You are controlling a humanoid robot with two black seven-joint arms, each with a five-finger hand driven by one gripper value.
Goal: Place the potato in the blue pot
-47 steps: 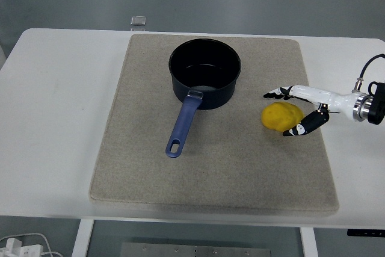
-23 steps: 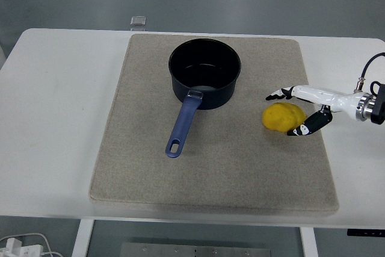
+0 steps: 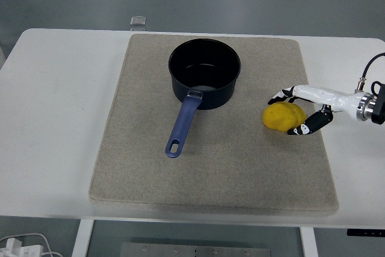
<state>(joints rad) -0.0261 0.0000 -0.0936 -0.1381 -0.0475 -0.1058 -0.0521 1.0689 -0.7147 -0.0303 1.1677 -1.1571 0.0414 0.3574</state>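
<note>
The right hand (image 3: 299,111), fingers apart around the potato (image 3: 283,117), is risking nudging it toward five o'clock, away from the blue pot (image 3: 204,80).

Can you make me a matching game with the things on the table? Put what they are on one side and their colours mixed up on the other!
Things:
1. potato
2. pot
3. mat
4. table

Colours:
A. white
B. dark blue
C. yellow
D. beige-grey

Pairs: 1-C, 2-B, 3-D, 4-A
</note>
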